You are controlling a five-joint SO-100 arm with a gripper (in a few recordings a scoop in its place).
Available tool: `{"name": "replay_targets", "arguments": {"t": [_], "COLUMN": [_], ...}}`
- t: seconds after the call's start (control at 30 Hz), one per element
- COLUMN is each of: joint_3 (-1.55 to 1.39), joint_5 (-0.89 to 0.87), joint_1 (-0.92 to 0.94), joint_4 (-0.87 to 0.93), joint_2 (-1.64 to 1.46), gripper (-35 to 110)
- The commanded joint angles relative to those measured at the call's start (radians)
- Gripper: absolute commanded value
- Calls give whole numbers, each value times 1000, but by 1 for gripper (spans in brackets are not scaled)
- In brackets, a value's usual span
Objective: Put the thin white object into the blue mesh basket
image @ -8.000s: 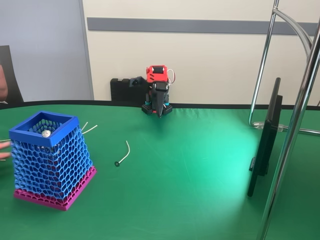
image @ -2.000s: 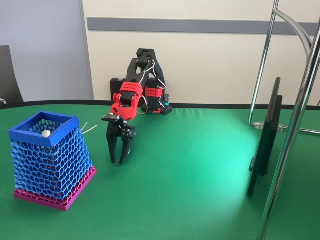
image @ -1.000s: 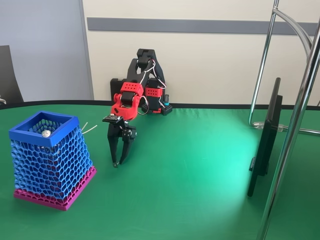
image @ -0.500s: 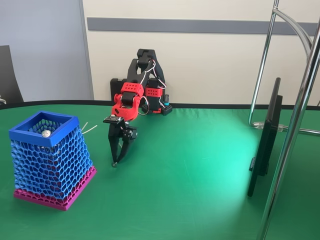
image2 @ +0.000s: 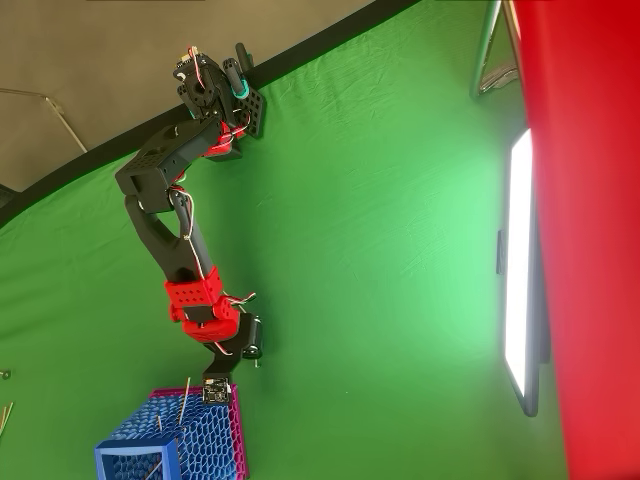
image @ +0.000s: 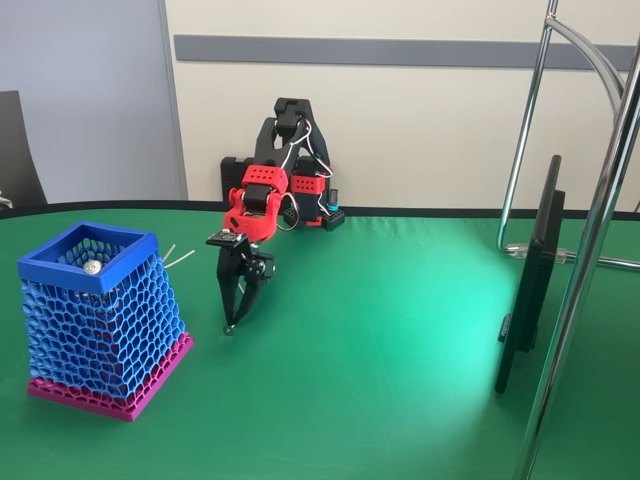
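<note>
One green cloth table (image: 400, 330), beige wall behind; tool (image: 231, 322) narrowed, tips at cloth, grasp unclear.

No legible txt, labels, brands, nos. or signs in either view.

Basket (image: 95, 315) left on table (image: 380, 380); gripper (image: 231, 322) just right of it; monitor (image: 530, 280) far right
</note>
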State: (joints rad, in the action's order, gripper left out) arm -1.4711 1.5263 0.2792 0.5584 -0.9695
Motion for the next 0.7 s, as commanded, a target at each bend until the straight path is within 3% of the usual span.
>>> {"name": "replay_targets", "arguments": {"t": [0.0, 0.47, 0.67], "joint_3": [34, 199, 173], "joint_5": [-21, -121, -112], "joint_1": [-18, -49, -52], "joint_4": [14, 218, 215], "joint_2": [-40, -106, -114], "gripper": [1, 1, 2]}}
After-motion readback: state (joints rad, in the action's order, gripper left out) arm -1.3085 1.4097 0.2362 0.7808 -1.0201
